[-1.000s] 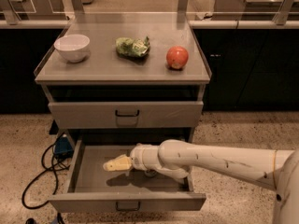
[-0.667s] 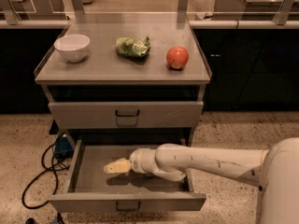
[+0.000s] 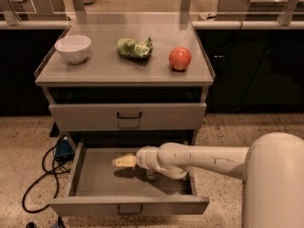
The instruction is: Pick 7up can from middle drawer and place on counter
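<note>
So, robot (image 3: 275,184): white body fills the lower right corner
Arm (image 3: 209,158): white, reaches leftward from the body, over the right wall and into the open drawer
Counter (image 3: 104,70): flat grey top of the cabinet, carrying three things in a row
Drawer (image 3: 95,180): the lower one, pulled well out, grey floor mostly bare on the left, dark loop handle on its front panel
Top drawer (image 3: 161,116): shut, directly under the counter
Cable (image 3: 35,184): black, looped on the speckled floor left of the cabinet
Bowl (image 3: 72,48): white, upright, at the counter's left end
Greens (image 3: 134,48): crumpled green bundle, mid-counter, apart from the bowl
Apple (image 3: 180,58): red, at the right end, near the greens but not touching them
Gripper (image 3: 124,161): pale yellowish tip pointing left, low over the drawer's middle; how far open it is, or whether it grips anything, I cannot tell
Can (image 3: 152,175): small pale shape on the drawer floor, just under the wrist and right of the gripper tip, mostly hidden by the arm
</note>
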`<action>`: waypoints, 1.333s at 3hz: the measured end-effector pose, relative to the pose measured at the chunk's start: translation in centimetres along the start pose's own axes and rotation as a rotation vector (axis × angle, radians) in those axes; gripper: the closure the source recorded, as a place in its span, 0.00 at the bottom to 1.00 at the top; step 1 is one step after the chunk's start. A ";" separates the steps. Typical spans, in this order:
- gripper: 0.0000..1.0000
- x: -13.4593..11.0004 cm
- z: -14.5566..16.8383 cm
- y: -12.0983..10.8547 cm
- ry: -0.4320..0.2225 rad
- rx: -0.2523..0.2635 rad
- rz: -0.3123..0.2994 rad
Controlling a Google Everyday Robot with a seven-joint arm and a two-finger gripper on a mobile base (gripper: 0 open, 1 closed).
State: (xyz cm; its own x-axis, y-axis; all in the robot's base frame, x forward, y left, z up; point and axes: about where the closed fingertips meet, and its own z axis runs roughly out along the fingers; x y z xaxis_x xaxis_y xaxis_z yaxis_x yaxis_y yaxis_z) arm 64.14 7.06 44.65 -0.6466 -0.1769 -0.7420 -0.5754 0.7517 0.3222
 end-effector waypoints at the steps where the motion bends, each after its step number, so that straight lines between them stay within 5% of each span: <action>1: 0.00 0.5 0.1 1.7 0.045 -0.089 0.027; 2: 0.00 0.1 -0.5 1.9 0.037 -0.073 0.017; 3: 0.00 -1.3 -3.2 3.1 0.003 -0.004 -0.024; 4: 0.00 -4.6 -9.9 7.0 -0.087 0.093 -0.002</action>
State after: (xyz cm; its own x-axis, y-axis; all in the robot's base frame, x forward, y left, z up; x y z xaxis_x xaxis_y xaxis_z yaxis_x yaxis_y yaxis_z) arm 58.14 6.81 56.12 -0.5976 -0.1259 -0.7918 -0.5251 0.8078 0.2679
